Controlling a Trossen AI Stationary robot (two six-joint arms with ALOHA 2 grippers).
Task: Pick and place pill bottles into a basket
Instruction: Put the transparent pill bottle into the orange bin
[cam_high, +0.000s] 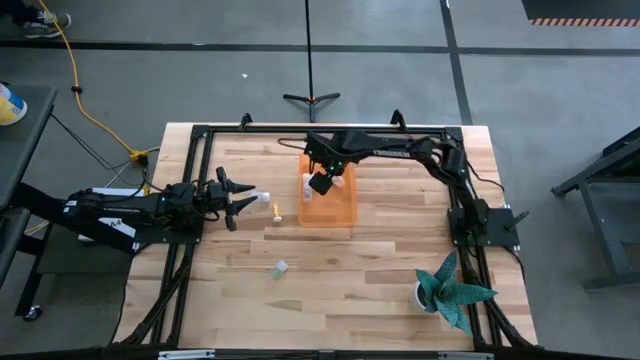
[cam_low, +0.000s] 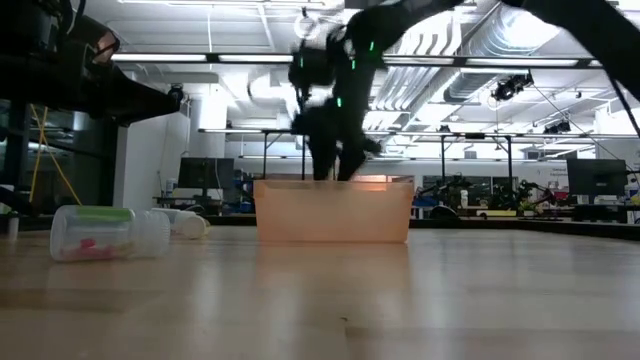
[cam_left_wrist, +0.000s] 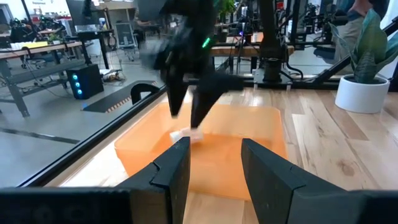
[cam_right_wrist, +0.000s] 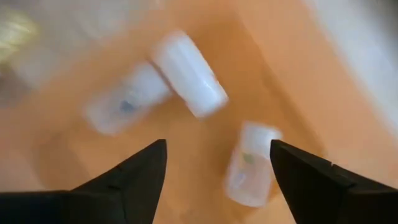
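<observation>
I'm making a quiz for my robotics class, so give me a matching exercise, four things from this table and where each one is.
Things:
1. right claw
2. left claw
3. plant
4. green-labeled bottle

Places:
A. lying on bare wood, outside the basket
B. over the basket, open
C. near the table's right front corner
D. left of the basket, open, empty

Pairs: 1-B, 2-D, 3-C, 4-A

Three small plastic pill bottles (cam_right_wrist: 155, 81) (cam_right_wrist: 249, 165) are lying in the flat see-through orange plastic basket (cam_high: 340, 212), right under the right gripper's (cam_high: 322, 183) wide-apart jaws. The basket is sitting ahead of the left gripper's (cam_high: 236, 197) parted jaws.
</observation>
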